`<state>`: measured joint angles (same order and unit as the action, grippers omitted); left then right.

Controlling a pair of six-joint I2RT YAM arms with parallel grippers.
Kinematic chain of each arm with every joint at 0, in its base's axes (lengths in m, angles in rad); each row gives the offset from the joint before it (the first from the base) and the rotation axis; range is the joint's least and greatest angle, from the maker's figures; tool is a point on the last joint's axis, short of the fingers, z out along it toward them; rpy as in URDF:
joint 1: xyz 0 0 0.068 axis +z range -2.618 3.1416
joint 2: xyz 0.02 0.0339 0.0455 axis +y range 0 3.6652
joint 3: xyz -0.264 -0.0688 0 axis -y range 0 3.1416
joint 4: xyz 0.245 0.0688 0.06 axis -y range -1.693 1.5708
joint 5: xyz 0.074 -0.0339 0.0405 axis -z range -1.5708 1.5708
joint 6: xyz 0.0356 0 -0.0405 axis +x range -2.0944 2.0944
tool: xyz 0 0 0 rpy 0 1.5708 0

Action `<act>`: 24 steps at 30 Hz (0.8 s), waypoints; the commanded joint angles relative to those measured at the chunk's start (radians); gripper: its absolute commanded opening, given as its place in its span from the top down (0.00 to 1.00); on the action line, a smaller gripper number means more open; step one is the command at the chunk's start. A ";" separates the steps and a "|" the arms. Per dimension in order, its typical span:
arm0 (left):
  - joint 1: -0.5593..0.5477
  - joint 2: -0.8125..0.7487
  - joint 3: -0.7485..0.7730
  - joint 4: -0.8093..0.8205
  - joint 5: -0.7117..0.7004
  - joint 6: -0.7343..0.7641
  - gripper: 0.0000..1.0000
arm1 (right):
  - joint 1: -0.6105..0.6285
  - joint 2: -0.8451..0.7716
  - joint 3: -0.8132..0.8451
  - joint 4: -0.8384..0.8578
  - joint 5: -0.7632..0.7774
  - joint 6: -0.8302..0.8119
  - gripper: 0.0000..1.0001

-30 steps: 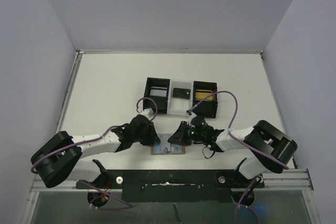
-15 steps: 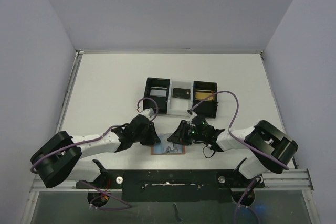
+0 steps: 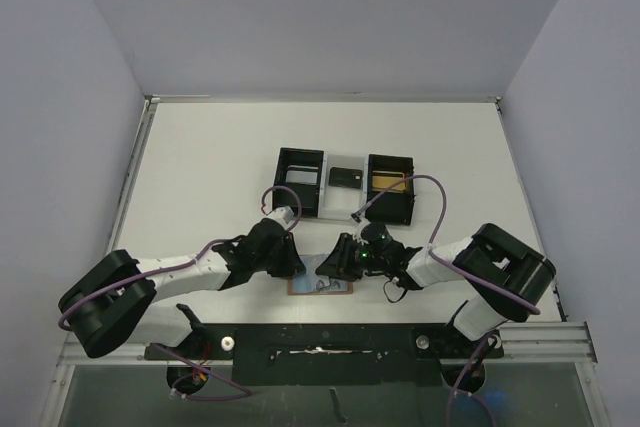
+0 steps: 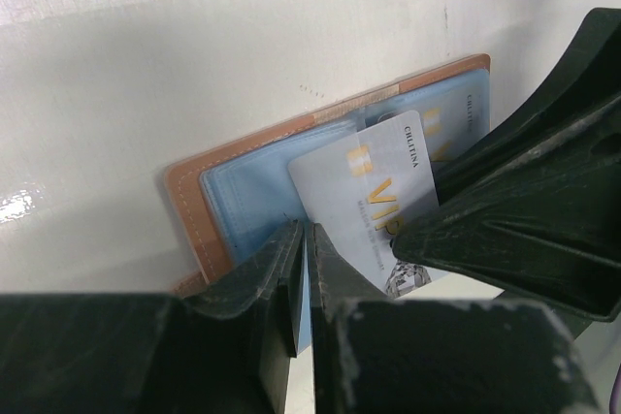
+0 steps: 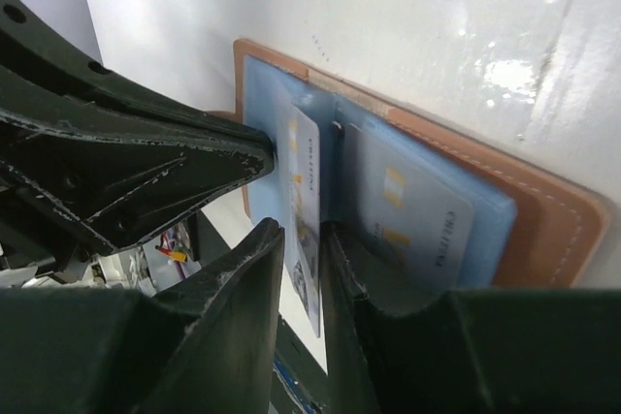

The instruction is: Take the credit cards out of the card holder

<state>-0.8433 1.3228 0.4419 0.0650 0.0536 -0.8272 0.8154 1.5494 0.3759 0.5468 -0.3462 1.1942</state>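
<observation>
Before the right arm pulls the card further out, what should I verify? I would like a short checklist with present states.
1. Card holder lies open, flat: ok.
2. Left gripper closed on its blue lining: ok.
3. Silver card partly out of its pocket: ok.
4. Right gripper fingers on both sides of that card: ok; firm clamp: cannot tell.
5. Tray left compartment free: cannot tell.

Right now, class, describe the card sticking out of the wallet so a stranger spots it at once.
At the table's near edge lies an open tan wallet with blue pockets. One silver card with gold VIP lettering juts out askew; its neighbour sits tucked in.
</observation>
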 commanded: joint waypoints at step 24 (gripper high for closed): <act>-0.010 0.024 -0.034 -0.031 0.027 0.015 0.93 | -0.002 -0.029 0.019 0.018 0.054 -0.004 0.78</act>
<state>-0.8436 1.3197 0.4290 0.0879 0.0685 -0.8291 0.8185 1.5200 0.3748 0.5331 -0.3042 1.2045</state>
